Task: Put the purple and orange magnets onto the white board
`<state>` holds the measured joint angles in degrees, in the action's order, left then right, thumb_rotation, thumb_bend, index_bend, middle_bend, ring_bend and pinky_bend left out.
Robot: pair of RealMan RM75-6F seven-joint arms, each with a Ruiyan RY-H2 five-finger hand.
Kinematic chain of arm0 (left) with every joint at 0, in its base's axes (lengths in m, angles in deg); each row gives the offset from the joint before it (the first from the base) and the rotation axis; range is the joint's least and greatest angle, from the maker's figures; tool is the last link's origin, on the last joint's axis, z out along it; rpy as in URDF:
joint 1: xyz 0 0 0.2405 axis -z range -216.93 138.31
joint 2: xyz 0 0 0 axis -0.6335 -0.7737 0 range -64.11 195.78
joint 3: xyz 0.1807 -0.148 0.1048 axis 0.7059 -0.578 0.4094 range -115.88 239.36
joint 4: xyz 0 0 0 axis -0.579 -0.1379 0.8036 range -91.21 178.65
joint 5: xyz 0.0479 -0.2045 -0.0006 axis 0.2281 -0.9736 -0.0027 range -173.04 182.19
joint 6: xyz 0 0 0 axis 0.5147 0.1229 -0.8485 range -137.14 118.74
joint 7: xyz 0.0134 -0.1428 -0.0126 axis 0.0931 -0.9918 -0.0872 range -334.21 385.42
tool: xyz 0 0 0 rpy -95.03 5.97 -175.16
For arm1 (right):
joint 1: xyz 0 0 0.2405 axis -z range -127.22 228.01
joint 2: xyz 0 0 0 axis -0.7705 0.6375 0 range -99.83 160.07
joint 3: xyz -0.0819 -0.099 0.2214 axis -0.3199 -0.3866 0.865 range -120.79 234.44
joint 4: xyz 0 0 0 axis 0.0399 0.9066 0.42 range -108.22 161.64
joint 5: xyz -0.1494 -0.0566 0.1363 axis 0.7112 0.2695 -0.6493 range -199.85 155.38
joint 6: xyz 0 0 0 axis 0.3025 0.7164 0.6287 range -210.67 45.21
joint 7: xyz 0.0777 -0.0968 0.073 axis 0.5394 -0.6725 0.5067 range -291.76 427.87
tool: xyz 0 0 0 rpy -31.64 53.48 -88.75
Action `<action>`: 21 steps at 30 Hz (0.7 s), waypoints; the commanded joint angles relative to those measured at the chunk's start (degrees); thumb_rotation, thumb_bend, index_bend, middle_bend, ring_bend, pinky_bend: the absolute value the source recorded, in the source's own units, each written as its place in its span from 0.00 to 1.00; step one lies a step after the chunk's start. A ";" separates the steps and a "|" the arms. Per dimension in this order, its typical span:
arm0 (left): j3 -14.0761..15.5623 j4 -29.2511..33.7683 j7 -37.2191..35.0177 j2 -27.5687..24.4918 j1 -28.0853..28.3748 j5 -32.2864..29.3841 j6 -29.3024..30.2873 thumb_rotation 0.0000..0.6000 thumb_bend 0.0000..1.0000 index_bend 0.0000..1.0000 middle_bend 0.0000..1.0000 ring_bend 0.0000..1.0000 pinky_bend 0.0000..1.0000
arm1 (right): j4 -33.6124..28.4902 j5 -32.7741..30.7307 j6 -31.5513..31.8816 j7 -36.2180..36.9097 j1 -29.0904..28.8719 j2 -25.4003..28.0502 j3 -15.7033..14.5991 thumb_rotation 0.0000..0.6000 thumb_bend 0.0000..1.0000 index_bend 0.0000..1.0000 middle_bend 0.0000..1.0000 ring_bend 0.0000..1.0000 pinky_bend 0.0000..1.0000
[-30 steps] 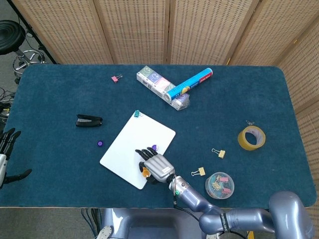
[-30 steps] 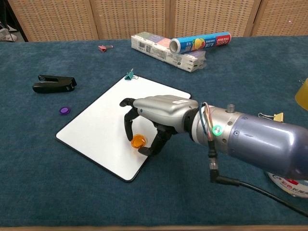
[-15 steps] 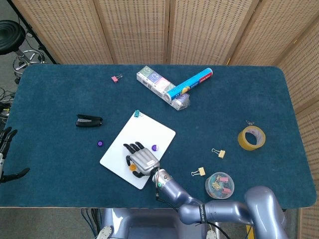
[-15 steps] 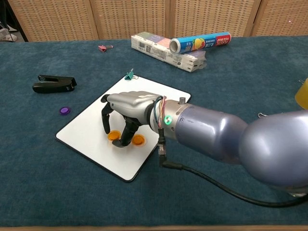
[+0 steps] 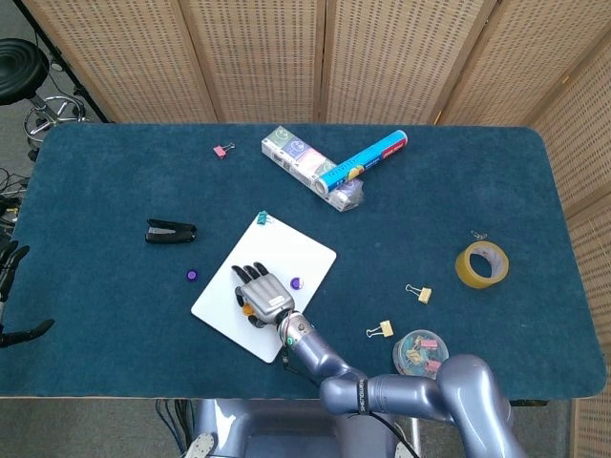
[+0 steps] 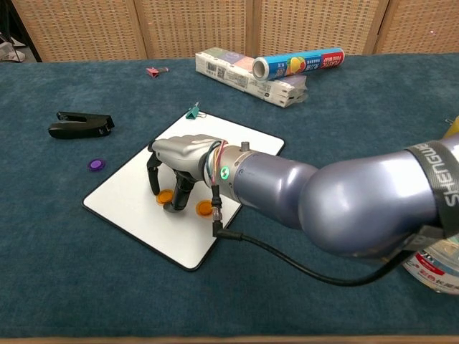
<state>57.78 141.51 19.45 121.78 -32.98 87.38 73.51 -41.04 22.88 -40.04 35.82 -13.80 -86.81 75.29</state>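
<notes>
The white board [image 6: 125,195] lies tilted at the table's middle. My right hand [image 6: 179,159] arches over it, fingertips down. An orange magnet [image 6: 164,196] sits between its thumb and fingers, pinched against the board. A second orange magnet [image 6: 205,208] lies free on the board just right of the hand. In the head view a purple magnet [image 5: 295,282] rests on the board [image 5: 304,254] beside the right hand [image 5: 260,294], and another purple magnet [image 5: 191,275] lies on the cloth left of the board. My left hand [image 5: 8,272] shows at the far left edge, fingers apart, holding nothing.
A black stapler [image 5: 170,231] lies left of the board. A teal clip [image 5: 264,219] sits at the board's far corner. A box [image 5: 304,158] and a tube [image 5: 372,156] are behind. A tape roll [image 5: 481,263], a clip tub [image 5: 420,353] and loose clips [image 5: 418,293] lie right.
My right hand moved left across the board. One orange magnet stayed where the hand was a second ago; a second orange magnet shifted left with the fingers.
</notes>
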 commanded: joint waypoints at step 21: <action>0.21 -0.07 0.33 0.26 0.00 0.47 0.03 1.00 0.01 0.00 0.00 0.00 0.00 | -19.51 6.59 9.87 1.63 5.95 13.24 -3.77 1.00 0.52 0.20 0.00 0.00 0.00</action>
<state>57.99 141.47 19.76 122.01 -33.02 87.89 73.61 -57.87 27.41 -32.13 36.97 -9.60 -76.04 72.77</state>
